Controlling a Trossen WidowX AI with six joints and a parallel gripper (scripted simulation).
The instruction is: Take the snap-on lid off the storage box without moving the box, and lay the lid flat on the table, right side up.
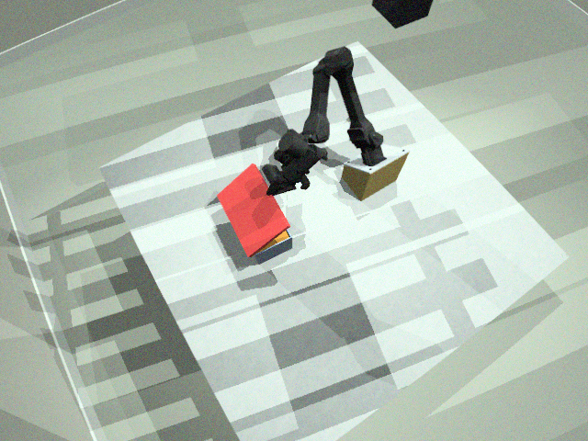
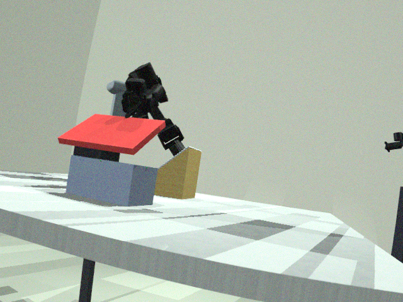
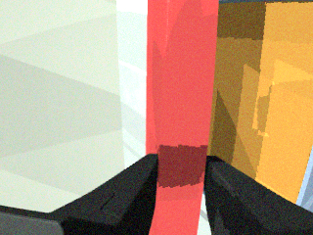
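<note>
The storage box (image 1: 276, 251) (image 2: 97, 178) stands on the table, blue-grey outside; its orange inside shows in the wrist view. The red lid (image 1: 251, 209) (image 2: 110, 133) (image 3: 182, 73) is off the rim and tilted above the box, its edge by the gripper higher and its opposite long edge lower. A gap with a dark shape in it shows between lid and box in the exterior view. My gripper (image 3: 180, 164) is shut on the lid's raised edge, with one finger on each face. In the exterior view the fingertips are hidden behind the lid.
The arm rises from a yellow-brown wedge-shaped block (image 1: 379, 177) (image 2: 175, 175) beside the box. The table's edge (image 2: 195, 266) runs in front of the box in the exterior view. A black object (image 1: 403, 11) shows beyond the table at the top of the top view.
</note>
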